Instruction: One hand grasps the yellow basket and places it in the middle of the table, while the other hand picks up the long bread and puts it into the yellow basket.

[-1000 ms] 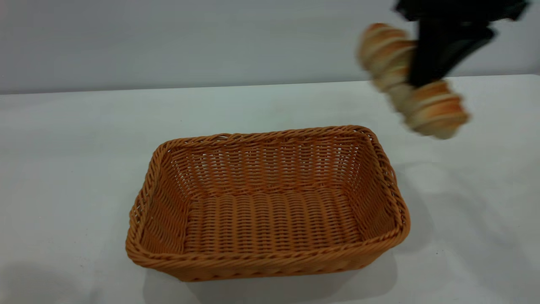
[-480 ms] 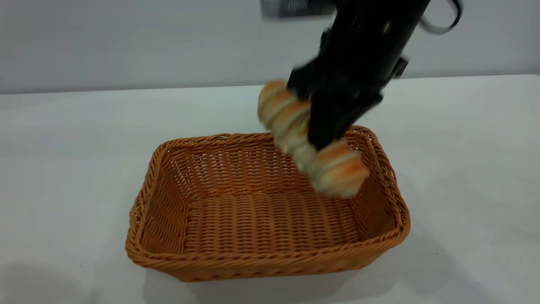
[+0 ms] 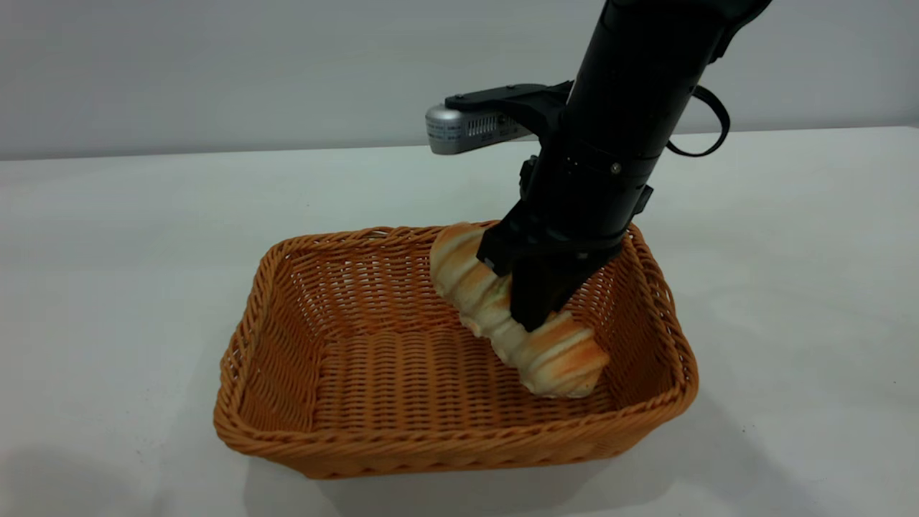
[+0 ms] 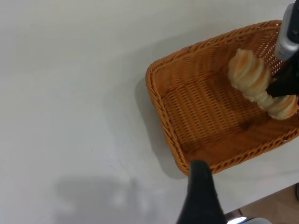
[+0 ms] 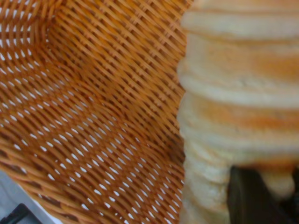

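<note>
The yellow basket (image 3: pixel 445 445) stands on the white table (image 3: pixel 108 251), near its middle. My right gripper (image 3: pixel 535 316) reaches down into the basket's right half and is shut on the long bread (image 3: pixel 556 355). The loaf is tilted, with its lower end close to the basket floor; I cannot tell if it touches. The right wrist view shows the bread (image 5: pixel 238 93) against the basket weave (image 5: pixel 93 116), with the right gripper (image 5: pixel 275 186) around it. The left wrist view looks down from above on the basket (image 4: pixel 163 107) and bread (image 4: pixel 250 74). My left gripper (image 4: pixel 201 186) is off the basket, outside its rim.
The right arm's wrist camera (image 3: pixel 467 129) juts out above the basket's back rim. Bare tabletop lies on all sides of the basket. A table edge and floor show in the left wrist view (image 4: pixel 280 205).
My right gripper has carried the bread from high at the right, leftward and down, into the basket. The basket has not moved.
</note>
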`<control>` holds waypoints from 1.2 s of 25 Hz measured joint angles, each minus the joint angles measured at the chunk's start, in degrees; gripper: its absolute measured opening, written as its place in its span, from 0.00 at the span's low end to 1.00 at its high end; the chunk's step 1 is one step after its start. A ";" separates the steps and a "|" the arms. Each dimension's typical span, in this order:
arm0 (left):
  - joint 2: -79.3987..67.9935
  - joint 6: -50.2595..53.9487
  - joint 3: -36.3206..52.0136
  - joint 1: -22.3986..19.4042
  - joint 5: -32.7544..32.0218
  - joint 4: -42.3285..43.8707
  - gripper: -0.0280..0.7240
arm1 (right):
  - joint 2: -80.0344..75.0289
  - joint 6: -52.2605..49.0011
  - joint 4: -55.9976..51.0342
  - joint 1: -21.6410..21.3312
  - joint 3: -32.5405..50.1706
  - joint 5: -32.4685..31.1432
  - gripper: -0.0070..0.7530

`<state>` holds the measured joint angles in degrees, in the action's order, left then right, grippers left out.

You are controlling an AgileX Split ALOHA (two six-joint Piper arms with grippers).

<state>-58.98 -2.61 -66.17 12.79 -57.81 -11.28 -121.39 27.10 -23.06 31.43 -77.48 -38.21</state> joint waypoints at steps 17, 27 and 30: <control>13.26 -0.97 7.11 0.00 -1.26 3.92 0.80 | 4.36 3.85 -1.21 0.00 0.00 0.37 0.71; 29.27 -0.97 20.57 0.00 -1.37 6.22 0.80 | 16.59 0.35 6.12 -0.68 0.00 -3.95 0.71; 34.65 -0.94 23.38 0.00 -1.64 7.82 0.80 | 20.12 -2.49 9.11 -2.47 0.47 -6.73 0.71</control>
<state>-24.33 -3.55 -42.79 12.79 -59.44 -3.46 -101.26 24.61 -13.95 28.96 -77.00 -44.94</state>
